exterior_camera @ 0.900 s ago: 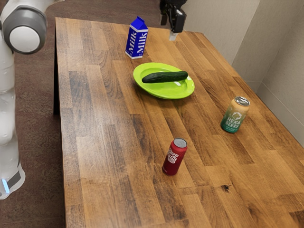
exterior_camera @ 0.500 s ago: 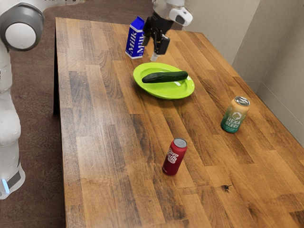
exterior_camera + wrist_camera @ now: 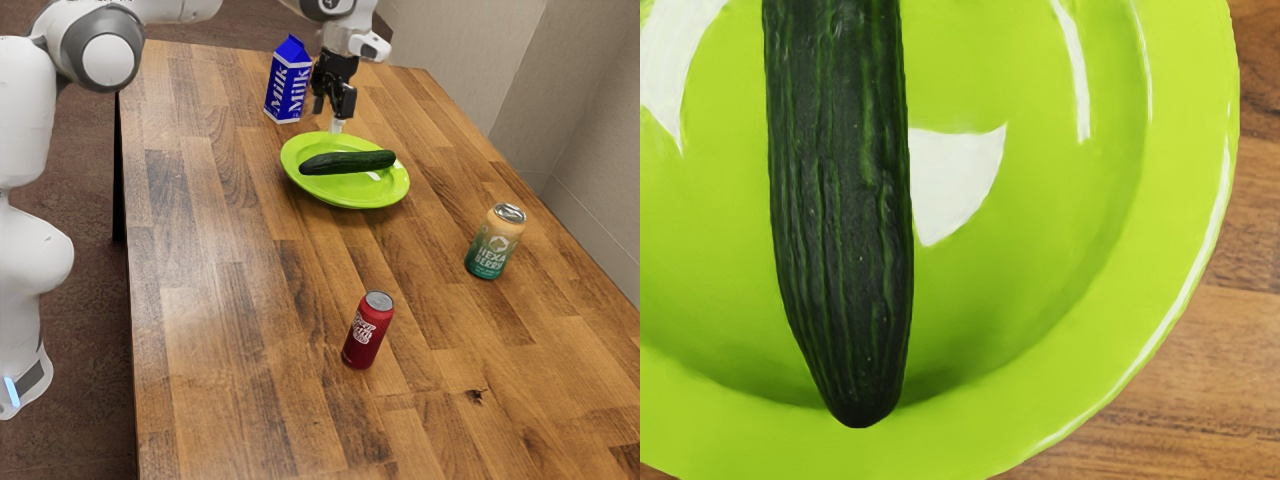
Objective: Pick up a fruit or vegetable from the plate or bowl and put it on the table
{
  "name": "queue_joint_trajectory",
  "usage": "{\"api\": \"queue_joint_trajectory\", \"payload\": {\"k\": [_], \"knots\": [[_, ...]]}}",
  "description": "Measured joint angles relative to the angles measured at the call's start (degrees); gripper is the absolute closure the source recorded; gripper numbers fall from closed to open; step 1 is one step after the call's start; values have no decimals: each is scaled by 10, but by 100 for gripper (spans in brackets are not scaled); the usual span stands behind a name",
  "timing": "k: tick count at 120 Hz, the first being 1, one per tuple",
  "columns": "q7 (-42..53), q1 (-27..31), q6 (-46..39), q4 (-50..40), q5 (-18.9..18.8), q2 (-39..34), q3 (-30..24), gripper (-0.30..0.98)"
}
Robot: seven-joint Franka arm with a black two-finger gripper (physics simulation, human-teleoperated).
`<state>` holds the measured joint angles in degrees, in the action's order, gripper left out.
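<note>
Hovering claw (image 3: 328,117), fingers parted, released | glossy patchwork-wood table (image 3: 230,330) | pale wall (image 3: 450,70), brown floor (image 3: 85,310)

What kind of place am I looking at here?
Perhaps a kitchen or dining room, though simulated: a wooden table holds a green plate with a cucumber, a milk carton and two drink cans.

Side camera, farther off, and wrist camera, close, overlook 1 plate (image 3: 345,190).
</note>
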<state>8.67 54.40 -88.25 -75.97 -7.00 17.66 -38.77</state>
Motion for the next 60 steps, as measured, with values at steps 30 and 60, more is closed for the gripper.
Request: {"api": "queue_joint_trajectory", "payload": {"k": [30,60], "knots": [[57,-2,-13,102,-57,122,-24,0],[97,-18,-16,149,-98,191,-45,0]]}}
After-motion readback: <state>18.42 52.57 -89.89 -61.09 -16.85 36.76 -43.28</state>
